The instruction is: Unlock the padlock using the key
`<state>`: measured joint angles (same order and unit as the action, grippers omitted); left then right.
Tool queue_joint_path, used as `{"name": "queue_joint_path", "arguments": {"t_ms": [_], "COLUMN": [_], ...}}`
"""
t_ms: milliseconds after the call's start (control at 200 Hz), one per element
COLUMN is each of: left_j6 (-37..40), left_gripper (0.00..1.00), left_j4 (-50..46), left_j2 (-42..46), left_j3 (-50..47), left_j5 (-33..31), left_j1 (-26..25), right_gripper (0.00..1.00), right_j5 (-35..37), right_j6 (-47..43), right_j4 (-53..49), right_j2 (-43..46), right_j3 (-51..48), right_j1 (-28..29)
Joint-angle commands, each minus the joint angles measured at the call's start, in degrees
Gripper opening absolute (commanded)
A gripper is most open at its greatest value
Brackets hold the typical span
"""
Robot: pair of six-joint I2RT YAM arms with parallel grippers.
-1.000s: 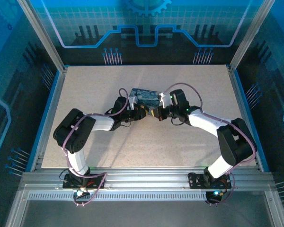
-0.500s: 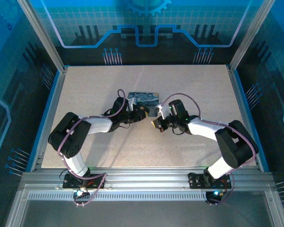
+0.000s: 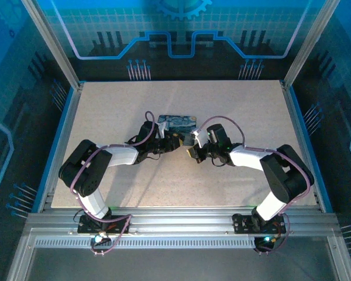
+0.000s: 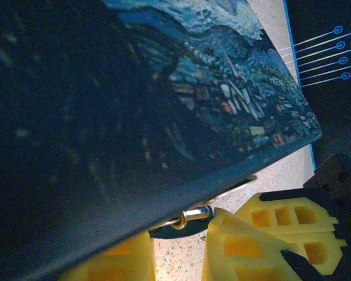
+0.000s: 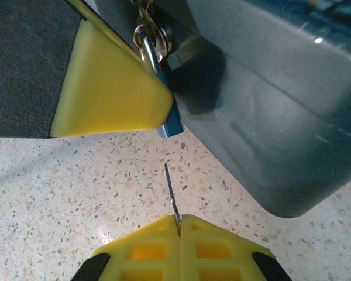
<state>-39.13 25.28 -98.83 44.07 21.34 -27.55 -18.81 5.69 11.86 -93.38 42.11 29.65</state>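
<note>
Speckled table; key pinched between closed right gripper pads, blade toward 12 o'clock.
Padlock judged small, rigid, free-swinging; its body is to be braced. Left gripper holds the padlock body.

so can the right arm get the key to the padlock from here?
Likely yes: the right gripper is shut on the key, tip aimed at the padlock, nothing between. A finger of the left gripper sits beside it.
</note>
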Motion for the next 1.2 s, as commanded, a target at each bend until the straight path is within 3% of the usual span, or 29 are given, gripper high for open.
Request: {"name": "queue_joint_path", "arguments": {"t_ms": [0, 1196], "left_j6": [-0.6, -0.9], "left_gripper": [0.18, 0.18], "left_j4": [1.8, 2.1], "left_j2": [2.0, 2.1], "left_j3": [-0.3, -0.8], "left_j5": [1.6, 1.4], "left_j1": [-0.5, -0.5], "right_gripper": [0.0, 0.0], "right_j5": [0.1, 0.4], "right_j6": [-0.6, 3.2], "right_j4": [2.3, 9.4], "right_j2": [-1.3, -2.9], "right_j3": [1.7, 1.5], "right_j1": [1.1, 1.1]}}
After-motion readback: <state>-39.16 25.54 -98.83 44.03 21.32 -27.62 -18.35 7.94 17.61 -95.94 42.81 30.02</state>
